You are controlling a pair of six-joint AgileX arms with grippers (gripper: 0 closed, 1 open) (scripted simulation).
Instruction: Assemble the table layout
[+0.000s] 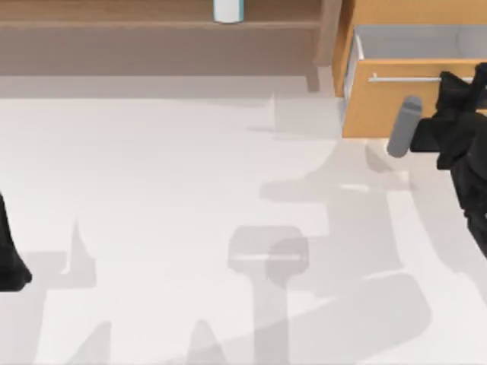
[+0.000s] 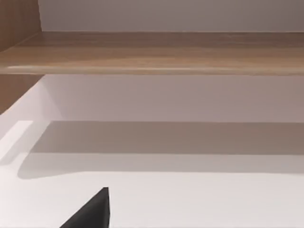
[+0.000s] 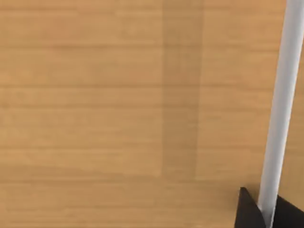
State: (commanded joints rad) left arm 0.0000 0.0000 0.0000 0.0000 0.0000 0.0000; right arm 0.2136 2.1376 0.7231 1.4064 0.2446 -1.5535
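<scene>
Right tool (image 3: 260, 213) sits at the drawer handle (image 1: 407, 78) of the orange-brown cabinet (image 1: 380, 114) at the counter's far right, its dark fingertips on either side of the silver bar, closed around it. The drawer stands pulled out. Spreading broad and white below is the counter (image 1: 167, 198). Left tool (image 1: 11, 262) rests at the counter's left edge; its opening I cannot tell.

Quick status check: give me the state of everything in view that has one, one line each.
Drawer: pulled open, inside looks empty.
Drawer handle: between the right pincer's fingertips.
Right pincer: at the handle.
Left pincer: parked at the table's left edge.
White container: upright on the shelf.
</scene>
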